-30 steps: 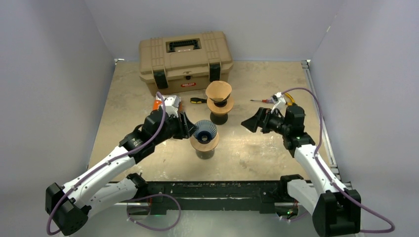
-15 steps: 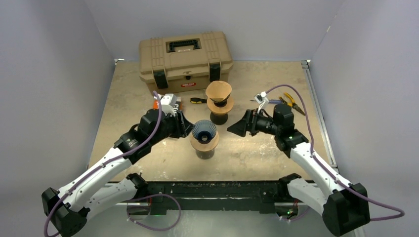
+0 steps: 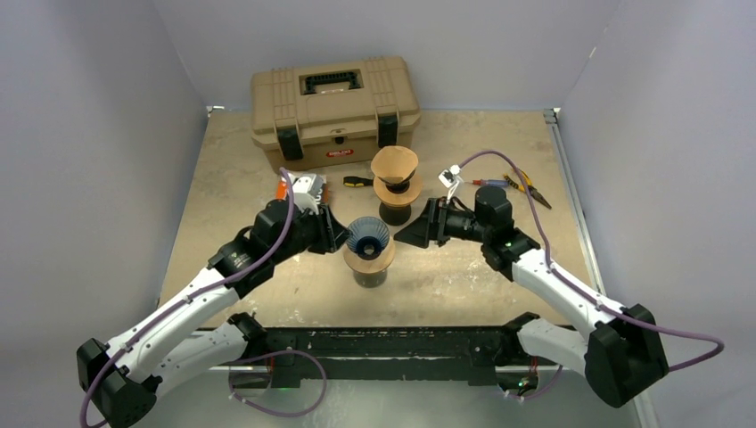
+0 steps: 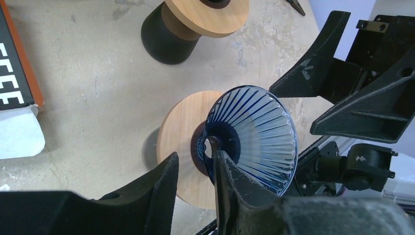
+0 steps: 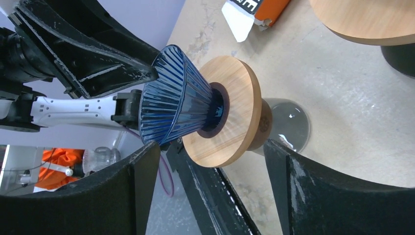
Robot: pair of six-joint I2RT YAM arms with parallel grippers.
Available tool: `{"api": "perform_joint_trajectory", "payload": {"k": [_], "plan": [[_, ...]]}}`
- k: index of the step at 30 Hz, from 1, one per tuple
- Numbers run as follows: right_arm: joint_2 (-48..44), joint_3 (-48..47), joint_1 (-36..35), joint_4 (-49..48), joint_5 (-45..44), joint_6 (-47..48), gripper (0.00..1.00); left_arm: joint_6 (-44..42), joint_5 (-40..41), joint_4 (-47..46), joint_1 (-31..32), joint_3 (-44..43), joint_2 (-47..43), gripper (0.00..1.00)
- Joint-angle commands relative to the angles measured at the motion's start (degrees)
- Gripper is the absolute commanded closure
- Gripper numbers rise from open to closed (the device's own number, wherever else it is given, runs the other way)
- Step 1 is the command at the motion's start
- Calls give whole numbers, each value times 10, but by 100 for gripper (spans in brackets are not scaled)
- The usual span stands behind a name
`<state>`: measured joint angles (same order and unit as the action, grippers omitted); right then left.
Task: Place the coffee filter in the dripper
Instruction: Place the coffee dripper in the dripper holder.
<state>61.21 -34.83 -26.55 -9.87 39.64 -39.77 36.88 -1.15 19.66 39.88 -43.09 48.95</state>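
The left gripper [image 4: 195, 156] has its fingers drawn close together astride the left rim of the blue glass dripper [image 4: 254, 132]. One finger lies over the cone's mouth and the other outside it, above the wooden disc [image 4: 181, 127]. I cannot tell whether they pinch the glass. The right gripper [image 5: 211, 147] is spread wide and empty, just right of the dripper and apart from it, pointing left at it.

The dripper stands upright on the disc, which rests on a cup [image 3: 369, 278] near the middle of the table [image 3: 464, 276]. Just beyond it, the brown coffee filter [image 3: 395, 162] sits on top of a second stand [image 3: 397, 190]. A filter box [image 4: 14, 73] lies to the left, partly hidden by the left arm in the top view. Farther off are a screwdriver [image 3: 358, 181], a toolbox [image 3: 334, 102] and, far right, pliers [image 3: 528, 185].
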Motion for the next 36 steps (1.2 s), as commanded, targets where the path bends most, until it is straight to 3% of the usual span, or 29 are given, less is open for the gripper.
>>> {"api": "perform_joint_trajectory", "payload": {"k": [1, 10, 21, 24, 28, 36], "plan": [[14, -27, -14, -46, -1, -17, 22, 6, -20, -30, -2, 7, -7, 71], [34, -31, -29, -76, 3, -30, 25, 12, -25, -40, -2, 13, -7, 74], [24, -31, -38, -102, 3, -42, 14, 18, -45, -67, -2, 18, -10, 69], [35, -32, -41, -103, 0, -44, 17, 23, -53, -77, -2, 24, -10, 72], [55, -37, -48, -105, -5, -45, 30, 22, -59, -83, -2, 26, -9, 75], [75, -41, -55, -100, -13, -41, 41, 21, -46, -70, -2, 29, -8, 80]]}}
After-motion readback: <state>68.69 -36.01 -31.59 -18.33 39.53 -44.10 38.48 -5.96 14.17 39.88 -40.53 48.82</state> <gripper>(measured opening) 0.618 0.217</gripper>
